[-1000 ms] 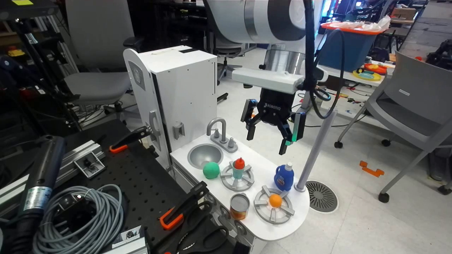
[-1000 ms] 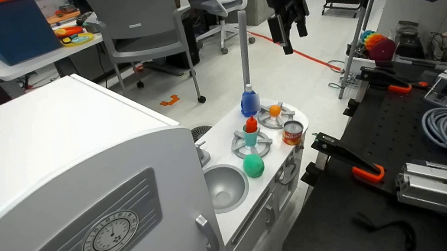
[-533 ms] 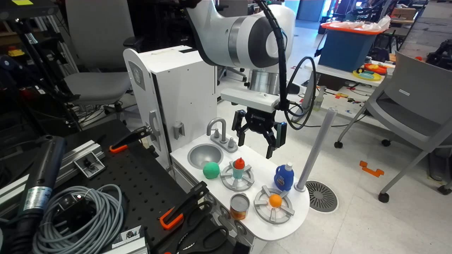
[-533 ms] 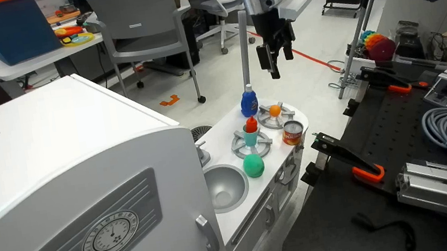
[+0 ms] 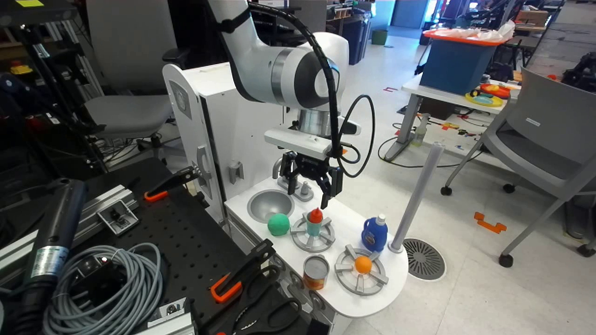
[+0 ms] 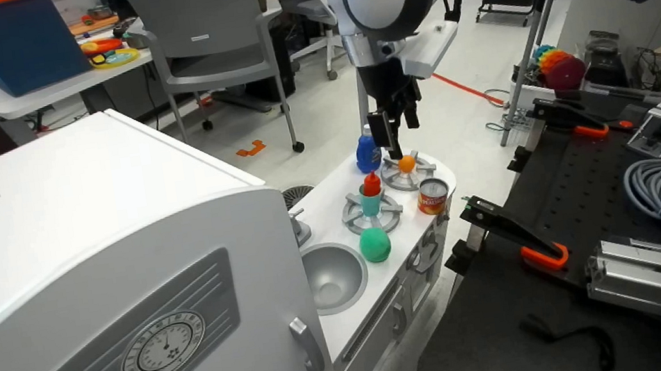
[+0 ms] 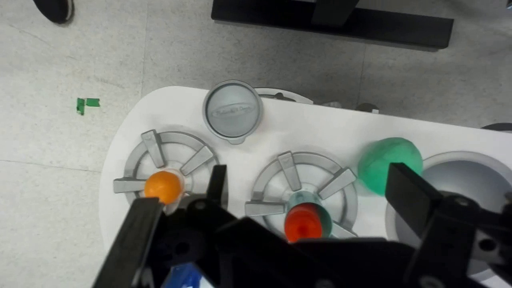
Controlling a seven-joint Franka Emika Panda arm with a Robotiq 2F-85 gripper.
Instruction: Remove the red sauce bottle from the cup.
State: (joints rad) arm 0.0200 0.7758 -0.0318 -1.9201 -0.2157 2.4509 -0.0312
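The red sauce bottle (image 5: 315,215) stands in the teal cup (image 5: 314,229), its top above the rim. The bottle (image 6: 372,184) and cup (image 6: 371,205) also show in an exterior view. The cup sits on a grey toy burner (image 5: 299,239). My gripper (image 5: 308,195) is open and empty, pointing down, above the counter and higher than the bottle. In the wrist view the bottle (image 7: 303,222) and cup (image 7: 303,197) lie between the spread fingers of the gripper (image 7: 307,172), apart from both. The gripper body hides the lower edge of the bottle there.
A green ball (image 5: 278,224) sits between burner and sink (image 5: 271,206). A faucet (image 5: 292,170) rises behind. A can (image 5: 316,272), an orange ball (image 5: 363,264) on another burner, a blue bottle (image 5: 375,233) and a grey post (image 5: 416,200) stand nearby. A tall white cabinet (image 5: 247,121) borders the counter.
In an exterior view the arm has moved left and down, bringing the open gripper from above the blue bottle's side to near the cup. The bottle, cup and other objects have not moved.
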